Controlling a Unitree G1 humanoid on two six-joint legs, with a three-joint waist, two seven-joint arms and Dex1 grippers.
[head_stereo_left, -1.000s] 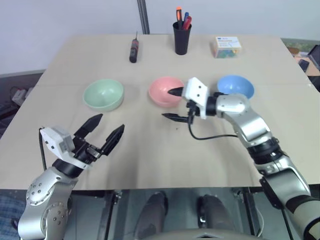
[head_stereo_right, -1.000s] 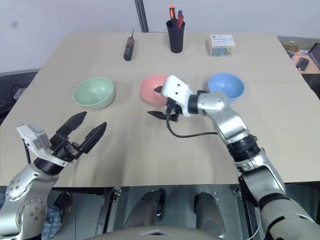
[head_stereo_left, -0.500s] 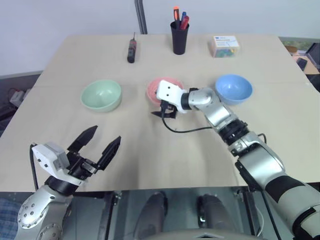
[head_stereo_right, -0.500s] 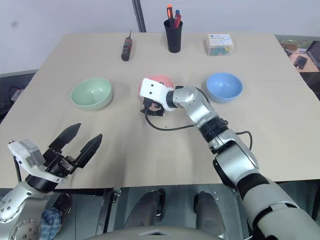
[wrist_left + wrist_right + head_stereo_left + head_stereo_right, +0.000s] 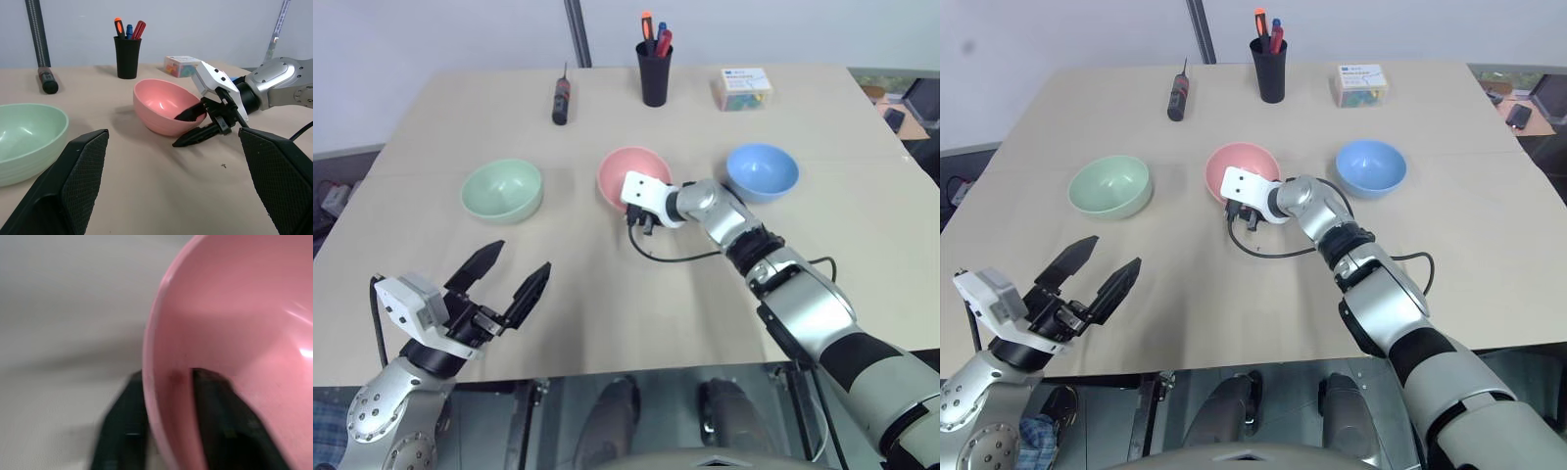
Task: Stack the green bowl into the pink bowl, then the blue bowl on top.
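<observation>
The right gripper [image 5: 195, 128] was clamped on the near rim of the pink bowl [image 5: 628, 174], one finger inside the bowl and the other outside against the wall; the right wrist view showed the rim passing between the two fingers [image 5: 218, 431]. In the left wrist view that bowl appeared tipped toward the right gripper. The left gripper [image 5: 508, 277] hovered over the near left part of the table [image 5: 607, 294], its two fingers spread wide apart and holding nothing. Three bowls were counted, one of each colour, set in a row across the middle of the table and not touching each other. Taken from the right gripper, the green bowl [image 5: 501, 189] stood at about 9 o'clock, well apart; the blue bowl [image 5: 762, 171] stood at about 2 o'clock, near. From the left gripper, the green bowl lay at roughly 12 o'clock and the pink bowl at about 2 o'clock. Neither the green nor the blue bowl was stacked; each sat upright on the table. Along the far edge were one black cup [image 5: 654, 76] holding three pens [image 5: 654, 29], one dark screwdriver-like tool [image 5: 560, 100] at its 9 o'clock, and one small box [image 5: 742, 87] at its 3 o'clock. One black cable [image 5: 685, 257] curved over the table near the right arm.
</observation>
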